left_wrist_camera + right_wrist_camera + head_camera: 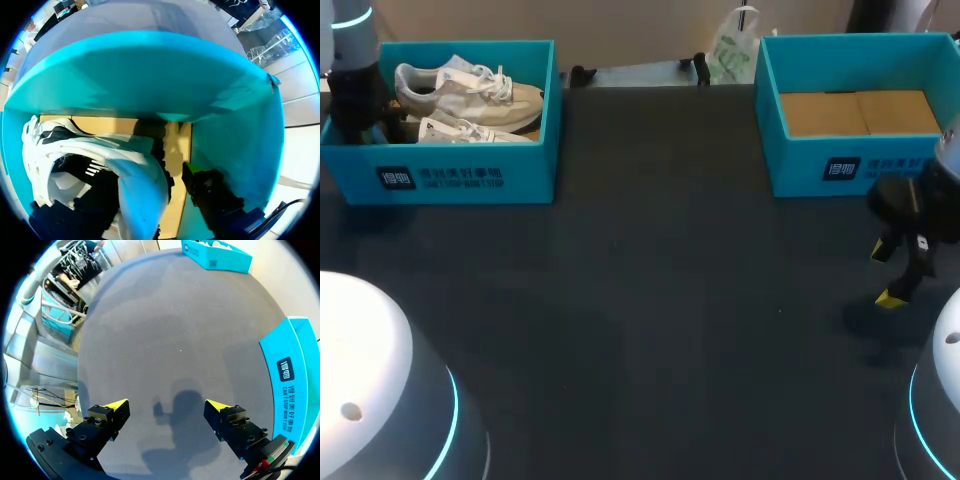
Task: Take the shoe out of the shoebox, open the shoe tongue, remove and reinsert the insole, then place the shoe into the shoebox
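Bright, even overhead light w/ soft shadow under right hand (167,405) on table (165,330).

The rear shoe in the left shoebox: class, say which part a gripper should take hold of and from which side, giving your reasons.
Probably the heel collar of the rear shoe, from above. The shoe lies heel towards the left end of the shoebox, its opening offers a thin rim to pinch, and the walls block any sideways approach.

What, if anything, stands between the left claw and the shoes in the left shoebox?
Nothing visible does. The left claw is already down inside the shoebox, right at the heel end of the shoes. In the left wrist view a shoe lies directly against it, with only bare cardboard floor beyond.
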Tool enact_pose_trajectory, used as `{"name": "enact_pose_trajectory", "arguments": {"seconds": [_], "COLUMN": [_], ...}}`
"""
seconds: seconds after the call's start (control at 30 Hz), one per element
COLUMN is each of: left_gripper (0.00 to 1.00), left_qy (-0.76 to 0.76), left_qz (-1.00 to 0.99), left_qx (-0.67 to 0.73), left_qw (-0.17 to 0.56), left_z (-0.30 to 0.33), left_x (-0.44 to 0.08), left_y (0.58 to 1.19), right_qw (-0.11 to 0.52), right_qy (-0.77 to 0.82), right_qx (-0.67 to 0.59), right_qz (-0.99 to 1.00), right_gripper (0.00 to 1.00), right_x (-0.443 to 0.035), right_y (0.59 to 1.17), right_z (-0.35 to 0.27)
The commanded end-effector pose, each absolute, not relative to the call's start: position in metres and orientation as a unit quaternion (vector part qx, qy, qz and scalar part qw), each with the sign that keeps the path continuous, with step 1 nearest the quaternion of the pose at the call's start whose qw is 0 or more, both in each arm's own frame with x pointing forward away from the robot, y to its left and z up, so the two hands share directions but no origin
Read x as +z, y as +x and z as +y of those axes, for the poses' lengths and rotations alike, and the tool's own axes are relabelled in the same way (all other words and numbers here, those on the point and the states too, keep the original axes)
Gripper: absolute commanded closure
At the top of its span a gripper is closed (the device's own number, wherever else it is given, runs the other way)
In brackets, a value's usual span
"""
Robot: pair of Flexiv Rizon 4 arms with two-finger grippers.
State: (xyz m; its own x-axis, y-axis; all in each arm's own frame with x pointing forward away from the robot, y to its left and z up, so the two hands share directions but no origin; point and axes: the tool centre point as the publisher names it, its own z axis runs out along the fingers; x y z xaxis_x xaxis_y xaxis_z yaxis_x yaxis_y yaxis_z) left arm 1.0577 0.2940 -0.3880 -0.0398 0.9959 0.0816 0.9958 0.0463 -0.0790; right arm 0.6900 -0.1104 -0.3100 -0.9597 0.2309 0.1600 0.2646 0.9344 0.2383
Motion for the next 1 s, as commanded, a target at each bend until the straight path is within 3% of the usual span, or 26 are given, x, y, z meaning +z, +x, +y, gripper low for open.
{"name": "enact_pose_trajectory", "arguments": {"seconds": [0.03, 0.07, 0.6, 1.0], "left_gripper": [0.74, 1.0, 1.0, 1.0], "left_qy": [-0.689, -0.688, -0.674, -0.651], "left_qz": [-0.722, -0.723, -0.735, -0.757], "left_qx": [-0.002, -0.002, 0.001, -0.025], "left_qw": [0.06, 0.061, 0.07, 0.049], "left_z": [0.292, 0.292, 0.311, 0.313], "left_x": [-0.392, -0.392, -0.378, -0.332], "left_y": [1.06, 1.06, 1.068, 1.075], "right_qw": [0.064, 0.064, 0.064, 0.064], "right_qy": [-0.126, -0.126, -0.126, -0.126], "right_qx": [-0.13, -0.13, -0.13, -0.13], "right_qz": [-0.981, -0.981, -0.981, -0.981], "right_gripper": [0.0, 0.0, 0.0, 0.0], "right_x": [-0.31, -0.31, -0.31, -0.31], "right_y": [0.689, 0.689, 0.689, 0.689], "right_z": [-0.111, -0.111, -0.111, -0.111]}}
